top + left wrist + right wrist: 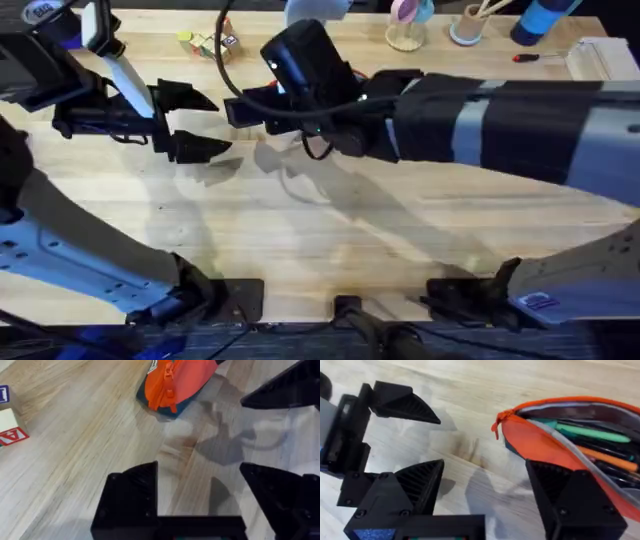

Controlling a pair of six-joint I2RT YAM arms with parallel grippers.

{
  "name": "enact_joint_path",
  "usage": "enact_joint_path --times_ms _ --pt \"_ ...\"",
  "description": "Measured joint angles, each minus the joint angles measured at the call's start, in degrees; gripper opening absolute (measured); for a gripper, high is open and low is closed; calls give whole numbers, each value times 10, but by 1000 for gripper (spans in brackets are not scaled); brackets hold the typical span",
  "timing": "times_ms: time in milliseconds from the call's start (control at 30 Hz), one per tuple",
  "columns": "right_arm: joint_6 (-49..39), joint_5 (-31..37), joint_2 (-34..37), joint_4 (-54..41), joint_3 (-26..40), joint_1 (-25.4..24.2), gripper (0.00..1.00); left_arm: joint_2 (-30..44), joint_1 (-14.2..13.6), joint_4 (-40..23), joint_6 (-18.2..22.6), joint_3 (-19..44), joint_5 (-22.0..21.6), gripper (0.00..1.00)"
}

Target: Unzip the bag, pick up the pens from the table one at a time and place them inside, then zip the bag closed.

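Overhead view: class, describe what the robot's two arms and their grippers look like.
Both arms have pale grey links with black joints. The right arm is wrapped in black with a grey band, and a black cable loops beside its wrist. The left gripper and the right gripper have matte black, wedge-shaped, ribbed fingers.

Cups (pixel 405 30), toy blocks (pixel 205 43) and a screwdriver (pixel 528 57) at the far edge

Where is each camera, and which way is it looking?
Overhead: above the arms' bases, looking down and forward at the table; both arms show, left gripper open.
Left wrist: on the left arm, looking at the bag; its own fingers show.
Right wrist: on the right arm, looking into the open bag, pens inside; right gripper open.
Shared: both wrist views see the bag.
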Motion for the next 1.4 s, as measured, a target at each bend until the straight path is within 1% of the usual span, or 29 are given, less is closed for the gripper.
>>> enact_joint_path --times_ms 67,100,133,233,467,767,1000,1067,1167,1233,1300,1333,1400 --pt "0 4 2 -31 24 3 996 0 0 0 5 0 0 995" --pt "0 7 18 -52 76 8 996 0 0 0 10 0 0 994" --pt "0 7 45 -54 120 14 996 0 0 0 12 0 0 994" --pt "0 14 73 -55 145 18 996 0 0 0 15 0 0 994" --pt "36 29 117 -49 151 20 996 0 0 0 15 0 0 994" --pt "73 37 132 -20 152 20 996 0 0 0 15 0 0 994" --pt "103 67 167 -18 152 20 996 0 0 0 15 0 0 994" --pt "114 92 181 -5 152 19 996 0 0 0 15 0 0 994" --pt "129 98 183 -1 153 19 996 0 0 0 15 0 0 994" --pt "142 100 184 0 153 15 962 0 0 0 15 0 0 995" --pt "154 99 184 1 153 9 904 0 0 0 15 0 0 995" --pt "172 98 184 2 153 0 821 0 0 1 15 0 0 995" --pt "184 97 185 2 153 -6 739 0 0 2 15 0 0 995"
